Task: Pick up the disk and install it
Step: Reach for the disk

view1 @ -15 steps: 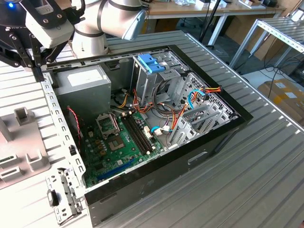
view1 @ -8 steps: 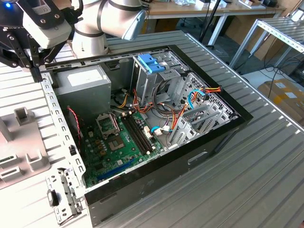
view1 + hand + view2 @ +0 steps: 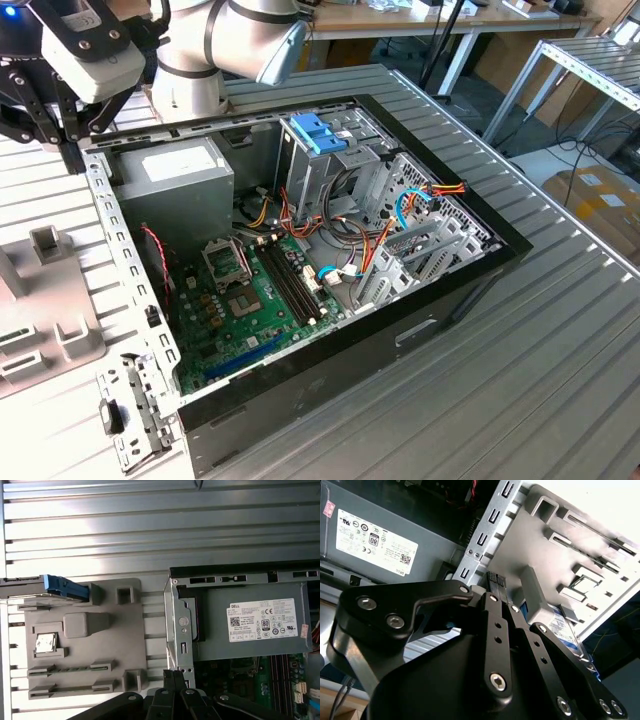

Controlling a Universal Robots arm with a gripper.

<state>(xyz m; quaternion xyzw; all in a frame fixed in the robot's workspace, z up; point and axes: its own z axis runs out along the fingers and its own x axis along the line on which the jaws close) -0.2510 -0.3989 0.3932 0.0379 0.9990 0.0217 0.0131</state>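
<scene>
**Jaws closed and empty, disk waiting in its holder**

Exterior view: the gripper [image 3: 70,150] hangs over the corner of the open computer case [image 3: 420,300], next to the power supply [image 3: 170,180]. A grey fixture [image 3: 40,330] lies on the slatted surface [image 3: 520,390] just beside the case.

Second wrist view: the gripper [image 3: 496,580] has its jaws drawn together with nothing between them. Beyond them, part of the disk [image 3: 565,630] shows at the far side of the fixture [image 3: 540,545], with a strip of white label and a bit of blue.

First wrist view: the disk [image 3: 55,586] sits at the corner of the fixture [image 3: 85,645] away from the case, apparently on edge in a slot, with its blue rail uppermost. The gripper [image 3: 172,676] is well apart from it, its tips over the case's metal frame near the power supply [image 3: 250,625].

Judged from its look, the disk is stiff, dense and smooth-sided, and it will not take knocks well. The two long railed edges offer the safest hold, not the label face. The jaws would need to open wide first.
</scene>
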